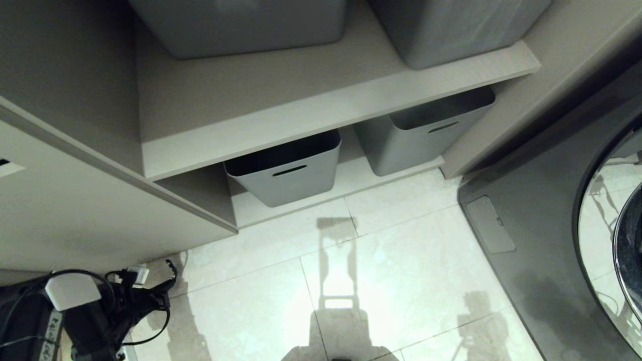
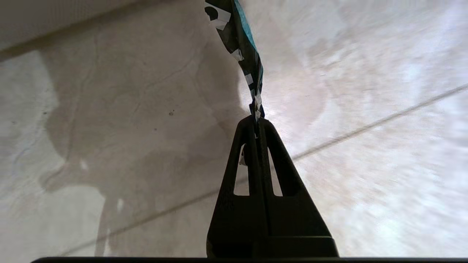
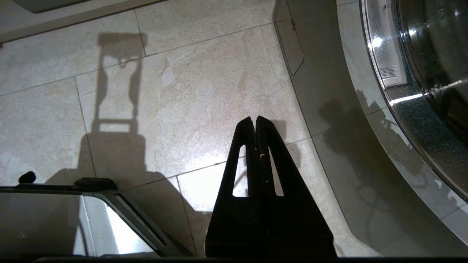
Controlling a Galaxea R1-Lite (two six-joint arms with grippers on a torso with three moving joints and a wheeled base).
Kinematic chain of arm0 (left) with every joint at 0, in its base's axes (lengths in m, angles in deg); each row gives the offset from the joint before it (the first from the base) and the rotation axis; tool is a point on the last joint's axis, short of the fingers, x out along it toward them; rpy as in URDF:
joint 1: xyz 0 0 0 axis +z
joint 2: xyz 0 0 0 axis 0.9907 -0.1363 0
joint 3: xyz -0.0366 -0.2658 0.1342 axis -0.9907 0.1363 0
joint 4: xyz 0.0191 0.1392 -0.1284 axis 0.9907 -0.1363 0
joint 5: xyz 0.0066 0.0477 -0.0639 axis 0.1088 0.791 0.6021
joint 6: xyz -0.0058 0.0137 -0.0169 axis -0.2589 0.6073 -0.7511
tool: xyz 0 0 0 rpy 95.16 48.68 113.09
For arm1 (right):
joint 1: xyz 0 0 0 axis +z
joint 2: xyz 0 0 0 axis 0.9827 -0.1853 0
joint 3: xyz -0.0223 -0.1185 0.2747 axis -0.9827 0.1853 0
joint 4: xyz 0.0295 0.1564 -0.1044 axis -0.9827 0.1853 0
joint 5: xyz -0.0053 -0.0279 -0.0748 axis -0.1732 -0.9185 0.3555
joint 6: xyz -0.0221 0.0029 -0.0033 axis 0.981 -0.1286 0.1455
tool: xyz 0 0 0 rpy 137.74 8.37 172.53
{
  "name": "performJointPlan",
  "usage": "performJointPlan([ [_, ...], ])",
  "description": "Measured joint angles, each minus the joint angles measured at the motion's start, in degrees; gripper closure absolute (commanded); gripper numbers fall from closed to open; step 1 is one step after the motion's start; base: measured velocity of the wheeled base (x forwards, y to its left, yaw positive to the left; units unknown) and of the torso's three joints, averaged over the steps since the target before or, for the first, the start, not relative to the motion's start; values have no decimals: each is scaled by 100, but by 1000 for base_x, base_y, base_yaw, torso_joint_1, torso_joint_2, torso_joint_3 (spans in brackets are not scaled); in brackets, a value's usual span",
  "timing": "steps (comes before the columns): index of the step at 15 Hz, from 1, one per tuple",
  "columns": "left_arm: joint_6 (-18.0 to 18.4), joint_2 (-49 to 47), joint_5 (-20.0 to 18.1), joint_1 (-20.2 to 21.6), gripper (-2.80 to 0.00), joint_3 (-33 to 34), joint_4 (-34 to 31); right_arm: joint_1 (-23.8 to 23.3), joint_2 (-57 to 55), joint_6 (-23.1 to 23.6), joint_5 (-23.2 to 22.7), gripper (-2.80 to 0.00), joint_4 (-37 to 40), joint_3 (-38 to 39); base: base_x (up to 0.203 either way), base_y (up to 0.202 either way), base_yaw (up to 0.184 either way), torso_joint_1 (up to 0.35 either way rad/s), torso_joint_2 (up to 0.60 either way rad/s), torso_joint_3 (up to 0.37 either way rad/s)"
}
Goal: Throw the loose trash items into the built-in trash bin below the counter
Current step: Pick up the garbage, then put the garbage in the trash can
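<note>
In the left wrist view the left gripper (image 2: pixel 257 118) sits at centre frame with its black fingers pressed together on the lower corner of a torn turquoise cardboard piece (image 2: pixel 239 40), which runs up from the fingertips to the top edge, dark markings and white scraps on it, above pale floor tiles (image 2: pixel 109 128). In the right wrist view the right gripper (image 3: pixel 255 122) is at centre, fingers closed on nothing, over the tiles beside a washing machine door (image 3: pixel 420 73) at upper right. The head view shows two grey tubs (image 1: pixel 286 170) under a shelf at centre
</note>
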Motion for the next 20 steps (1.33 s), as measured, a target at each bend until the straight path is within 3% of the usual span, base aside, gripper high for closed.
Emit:
performJointPlan([
  [3, 9, 609, -190, 215, 0, 798, 1, 0, 0, 0, -1, 0, 2, 0, 0, 0, 0, 0, 0, 0],
  [10, 178, 1781, -221, 733, 0, 2901, 1, 0, -2, 0, 1, 0, 2, 0, 0, 0, 0, 0, 0, 0],
  [20, 358, 4163, -340, 1848, 0, 5843, -449, 0, 0, 0, 1, 0, 3, 0, 0, 0, 0, 0, 0, 0],
])
